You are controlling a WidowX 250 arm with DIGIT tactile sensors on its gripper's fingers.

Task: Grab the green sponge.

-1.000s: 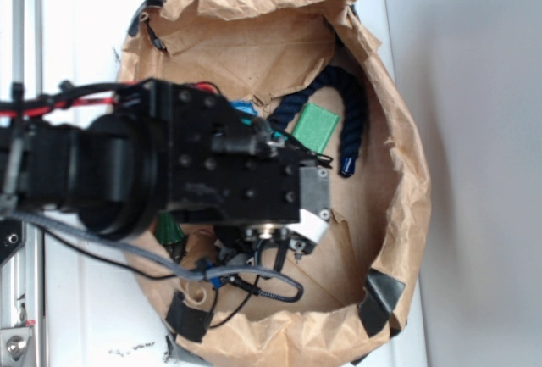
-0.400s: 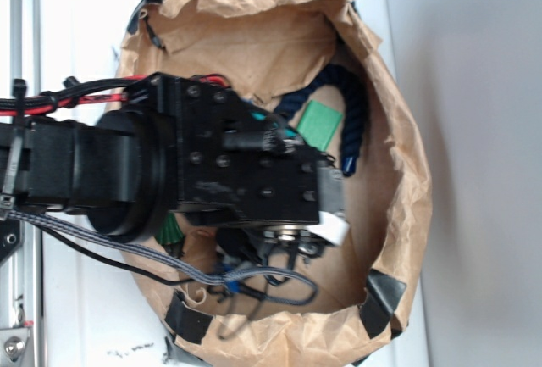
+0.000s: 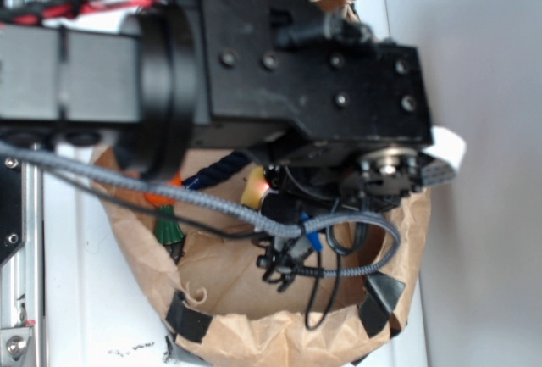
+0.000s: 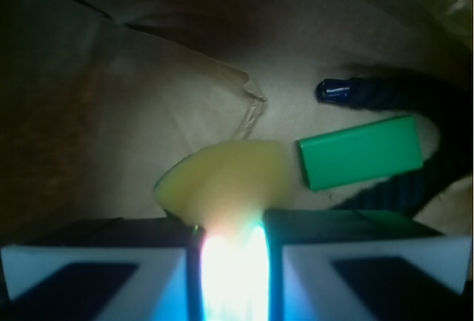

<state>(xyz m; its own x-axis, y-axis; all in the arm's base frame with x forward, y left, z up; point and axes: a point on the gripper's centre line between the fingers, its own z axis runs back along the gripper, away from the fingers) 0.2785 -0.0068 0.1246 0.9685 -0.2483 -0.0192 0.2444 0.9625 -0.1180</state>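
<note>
Hand pads show at the near edge of the wrist view, only a narrow bright gap between them, with the yellow sponge gripped in it. The yellow sponge sticks out past them, and to its right, close beside it, the green sponge rests flat on the brown paper, partly ringed by the dark rope. In the exterior view the arm hides the sponge. By this evidence the hand has already closed on the yellow sponge and is lifting it.
</note>
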